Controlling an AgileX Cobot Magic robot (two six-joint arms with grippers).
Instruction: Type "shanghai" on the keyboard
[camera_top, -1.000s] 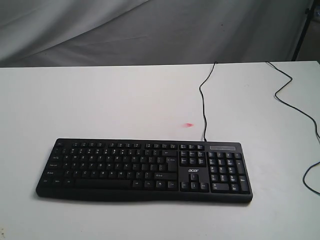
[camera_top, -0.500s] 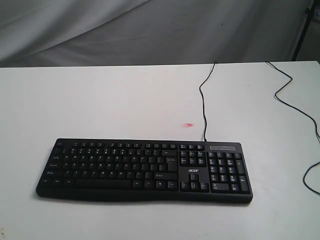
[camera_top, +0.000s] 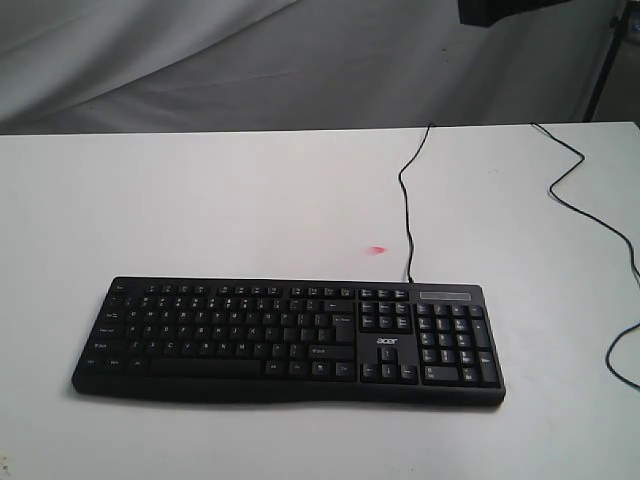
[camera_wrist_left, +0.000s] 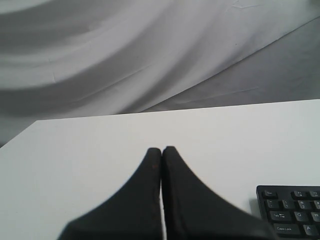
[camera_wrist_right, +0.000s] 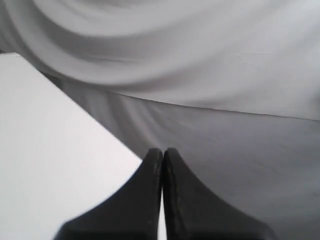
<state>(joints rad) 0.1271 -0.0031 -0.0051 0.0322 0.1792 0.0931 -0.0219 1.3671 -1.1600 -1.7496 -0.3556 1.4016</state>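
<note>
I read: white "acer" logo (camera_top: 387, 342) on the keyboard (camera_top: 250, 340), lower right of the exterior frame | "Caps Lock" key (camera_wrist_left: 284, 229) in my left wrist view | other legends too small.

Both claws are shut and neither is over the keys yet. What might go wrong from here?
Keys on the keyboard sit tightly packed; the shut left claw or right claw may press a neighbour too.
The keyboard cable trails from its back edge across the table; a descending arm could snag it and shift the keyboard.
A second cable loops along the table's right side, likely in the right arm's path.
</note>
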